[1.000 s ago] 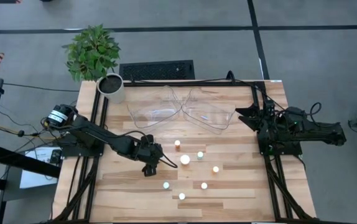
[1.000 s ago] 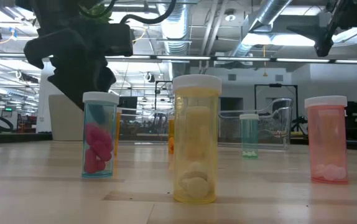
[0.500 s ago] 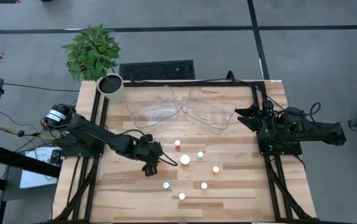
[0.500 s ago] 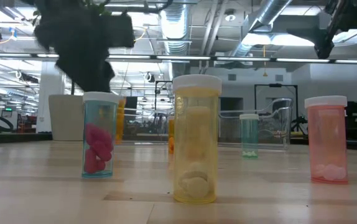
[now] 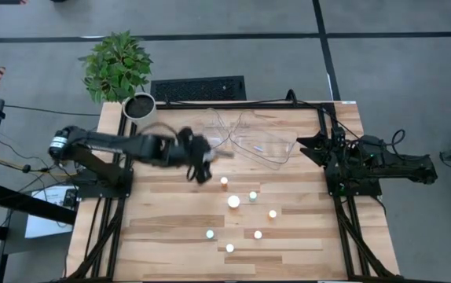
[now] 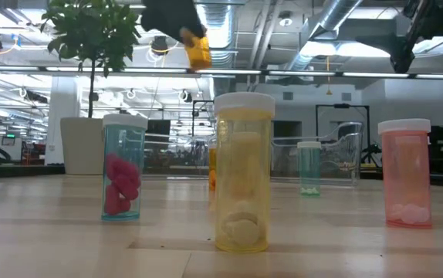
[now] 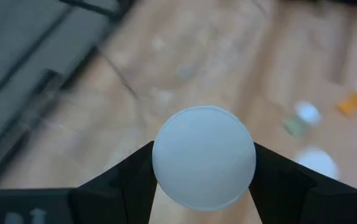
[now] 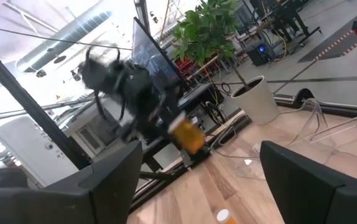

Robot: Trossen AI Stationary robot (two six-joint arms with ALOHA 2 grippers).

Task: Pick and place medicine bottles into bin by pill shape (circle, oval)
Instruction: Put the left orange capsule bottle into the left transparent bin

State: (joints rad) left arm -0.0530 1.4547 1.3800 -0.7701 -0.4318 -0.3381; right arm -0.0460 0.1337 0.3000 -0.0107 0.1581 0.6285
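Observation:
My left gripper (image 5: 202,163) is shut on a small orange bottle with a white cap (image 7: 203,155), high above the table beside the left clear bin (image 5: 190,140). The bottle also shows in the low view (image 6: 198,50) and the right wrist view (image 8: 188,137). Several white-capped bottles (image 5: 233,201) stand upright on their bases mid-table. In the low view these include a teal one with pink pills (image 6: 123,166), a yellow one (image 6: 243,181) and a pink one (image 6: 405,171). My right gripper (image 8: 197,186) is open and empty at the table's right edge (image 5: 331,153). My left gripper pinches the orange bottle between its two fingers (image 7: 129,177), one on either side of the bottle just under the white cap's rim (image 7: 160,180). The cap faces back toward the wrist. The bottle is lifted clear of the table, its orange body (image 6: 199,52) reaching out past the fingertips.
Two clear bins stand side by side at the table's far middle, the right one (image 5: 266,141) next to the left. A white pot with a green plant (image 5: 139,110) stands at the far left corner. The near part of the wooden table (image 5: 163,244) is bare.
My left gripper has risen from the table left of the bottle group and swung toward the far edge and the clear bins. It carries the orange bottle, which stood on the table a second ago and is now lifted clear, high up.

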